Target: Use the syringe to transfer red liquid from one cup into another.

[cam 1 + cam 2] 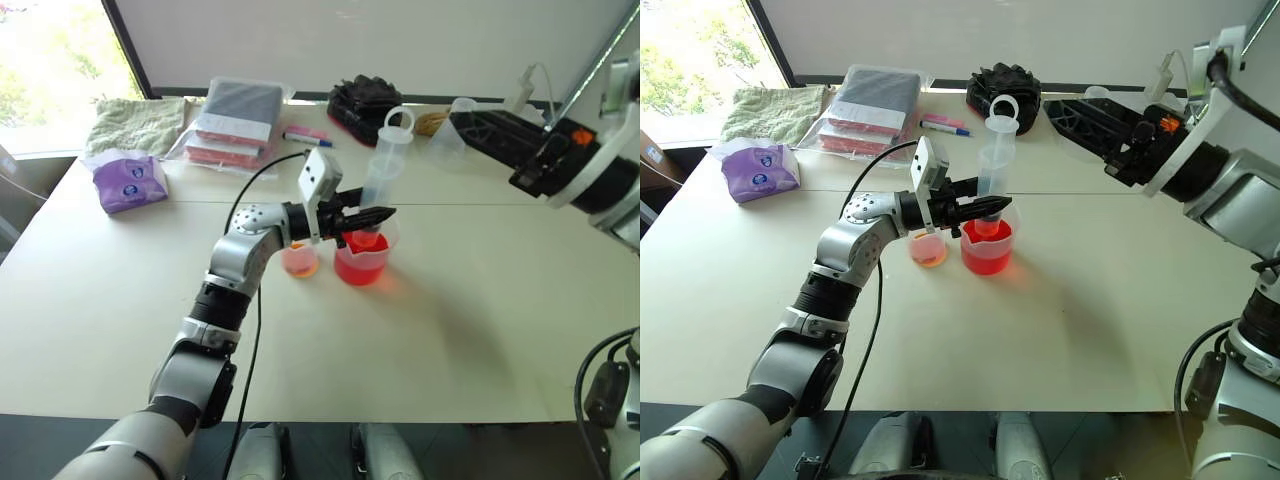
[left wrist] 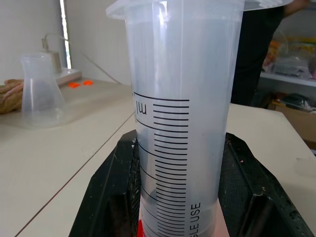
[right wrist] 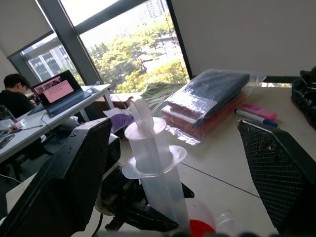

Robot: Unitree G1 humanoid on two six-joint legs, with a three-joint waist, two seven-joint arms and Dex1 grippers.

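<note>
The syringe (image 1: 384, 168) stands upright with its lower end inside the wide beaker (image 1: 361, 264) of red liquid (image 1: 986, 256). My left gripper (image 1: 374, 214) is shut on the syringe's barrel just above the beaker's rim; its black fingers (image 2: 112, 197) press the marked barrel (image 2: 177, 123) from both sides. The smaller cup (image 1: 300, 261), with pale orange at its bottom, stands right beside the beaker on its left. My right gripper (image 1: 1082, 118) hangs open and raised to the right of the syringe, apart from its ringed plunger top (image 3: 144, 114).
At the back of the table lie a frosted conical cup (image 1: 452, 132), a blue-capped pen (image 1: 306, 137), bagged books (image 1: 236, 120), a black bundle (image 1: 364, 100), a green towel (image 1: 135, 122) and a purple tissue pack (image 1: 130, 181). A person (image 3: 13, 97) sits at a distant desk.
</note>
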